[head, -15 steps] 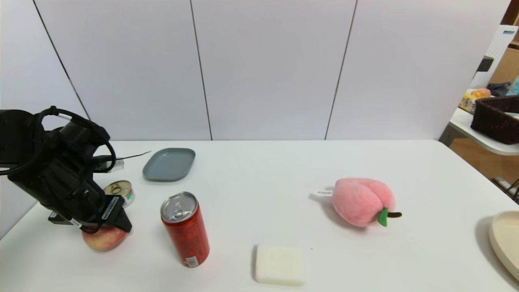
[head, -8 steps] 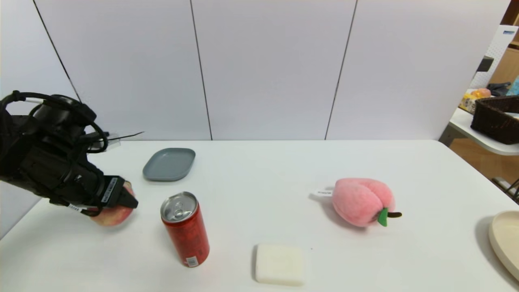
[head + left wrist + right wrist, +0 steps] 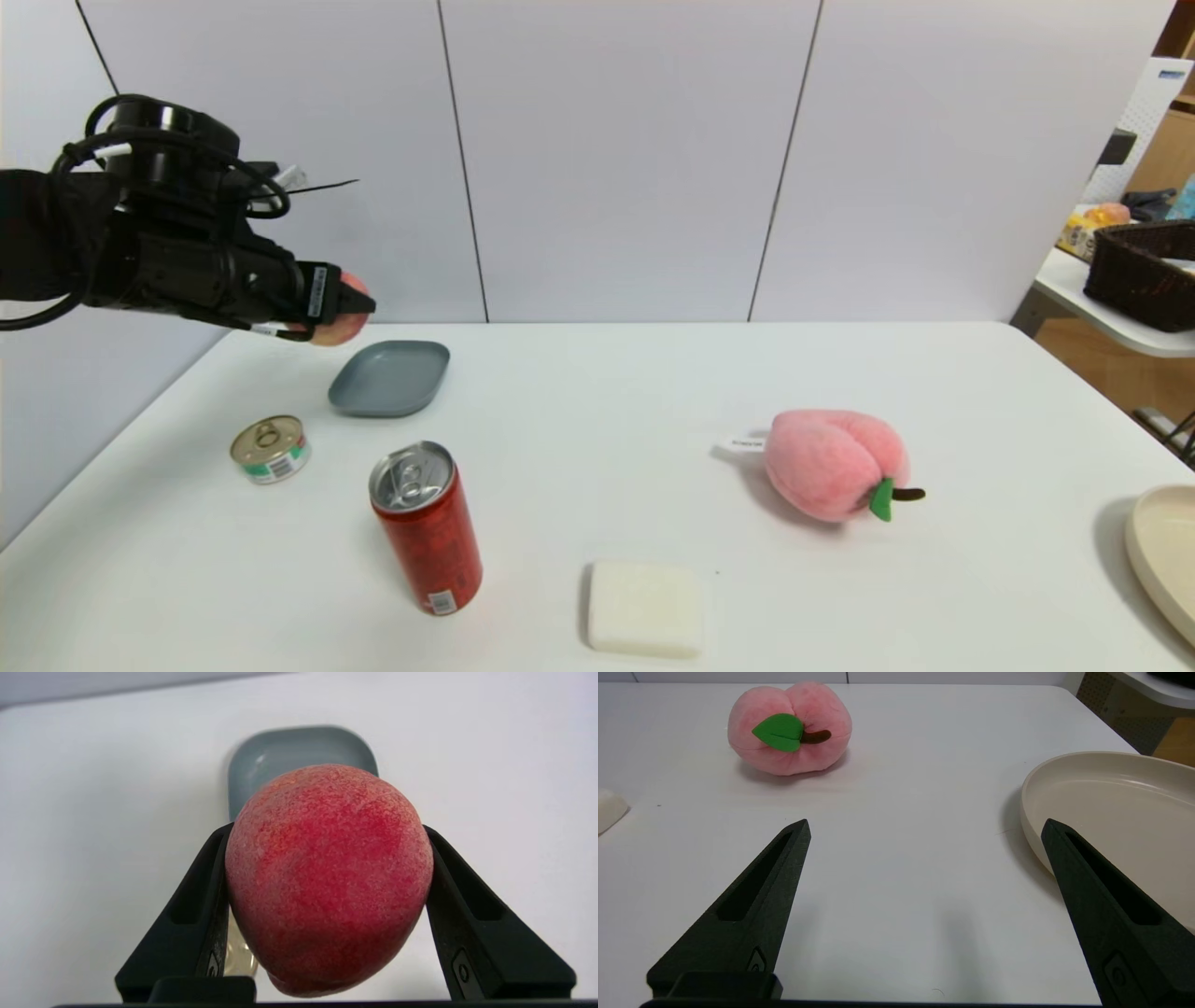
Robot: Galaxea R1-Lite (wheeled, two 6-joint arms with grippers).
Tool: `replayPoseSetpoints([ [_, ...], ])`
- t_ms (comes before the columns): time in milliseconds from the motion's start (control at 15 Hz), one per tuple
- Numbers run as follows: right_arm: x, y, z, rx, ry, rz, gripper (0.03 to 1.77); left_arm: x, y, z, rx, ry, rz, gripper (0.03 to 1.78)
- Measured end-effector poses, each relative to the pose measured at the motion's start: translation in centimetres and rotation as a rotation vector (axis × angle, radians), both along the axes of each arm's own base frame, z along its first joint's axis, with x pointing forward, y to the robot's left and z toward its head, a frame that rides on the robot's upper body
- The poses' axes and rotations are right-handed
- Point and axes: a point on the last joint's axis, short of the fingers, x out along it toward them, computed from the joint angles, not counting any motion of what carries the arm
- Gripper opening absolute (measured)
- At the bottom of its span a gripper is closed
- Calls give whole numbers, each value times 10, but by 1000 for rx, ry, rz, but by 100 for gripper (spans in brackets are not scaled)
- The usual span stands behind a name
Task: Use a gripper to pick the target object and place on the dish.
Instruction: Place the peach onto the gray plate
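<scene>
From the head we look down over the whole table (image 3: 653, 420). Our left wrist camera sits close behind the peach (image 3: 327, 877), facing the grey dish (image 3: 299, 751). Right wrist looks low across the tabletop; plush peach (image 3: 789, 728) shared with head view.

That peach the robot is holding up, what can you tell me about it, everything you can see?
The peach is round and smooth-skinned, deep red speckled with orange-yellow toward one side, looking like real fruit. It is whole. The left gripper is shut on it, one black finger pressing each flank, nothing else touching it. It hangs in the air above the white table, close to the near-left edge of the grey-blue dish, not yet set down.
</scene>
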Motion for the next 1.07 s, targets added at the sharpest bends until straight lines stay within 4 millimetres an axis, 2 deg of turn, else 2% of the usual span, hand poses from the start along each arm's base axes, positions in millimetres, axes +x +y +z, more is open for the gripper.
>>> replayPoseSetpoints([
  [200, 0, 0, 0, 0, 0, 0, 171, 31, -4, 5, -15, -73, 2, 118],
  [333, 0, 0, 0, 0, 0, 0, 171, 49, -5, 1, -25, -80, 6, 118],
  [800, 0, 0, 0, 1, 0, 0, 171, 94, -9, -54, -74, 50, 47, 118],
  [1067, 0, 0, 0, 0, 0, 0, 171, 108, -10, -81, -72, 111, 56, 118],
])
